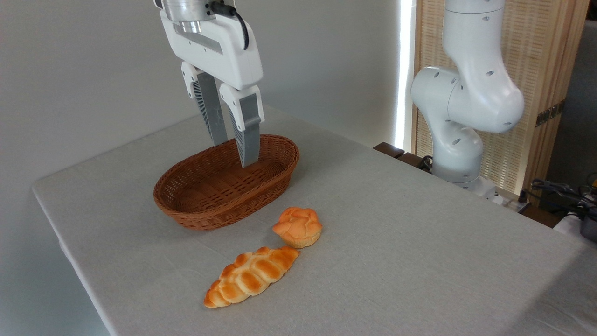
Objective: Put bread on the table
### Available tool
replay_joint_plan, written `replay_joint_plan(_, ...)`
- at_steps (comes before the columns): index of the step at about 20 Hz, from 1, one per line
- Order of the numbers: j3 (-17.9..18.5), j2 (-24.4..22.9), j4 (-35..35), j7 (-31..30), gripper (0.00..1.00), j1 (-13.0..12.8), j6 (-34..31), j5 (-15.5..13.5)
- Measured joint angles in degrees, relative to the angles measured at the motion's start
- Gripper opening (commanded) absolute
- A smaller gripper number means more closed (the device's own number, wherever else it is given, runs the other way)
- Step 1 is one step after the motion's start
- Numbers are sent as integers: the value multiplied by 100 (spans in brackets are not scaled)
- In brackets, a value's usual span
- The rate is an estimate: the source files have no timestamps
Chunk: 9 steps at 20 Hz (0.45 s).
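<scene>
The bread (297,227), a small round bun with an orange knotted top and paler base, sits upright on the grey cloth of the table (419,233), just in front and to the right of the wicker basket. My gripper (233,152) hangs over the basket, well above and behind the bun, open, with nothing between its grey fingers (247,130).
A brown oval wicker basket (227,182) stands empty at the back left. A long braided loaf (252,276) lies on the cloth just in front of the bun, almost touching it. The arm's white base (459,112) rises at the table's right rear edge.
</scene>
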Motion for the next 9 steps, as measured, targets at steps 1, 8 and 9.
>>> replay_joint_plan(1, 14, -2, -10, 2, 100, 3, 0, 0)
replay_joint_plan(8, 110, -23, -63, 2, 100, 7, 4, -1)
replay_joint_plan(9, 110, -25, -65, 2, 100, 7, 4, -1)
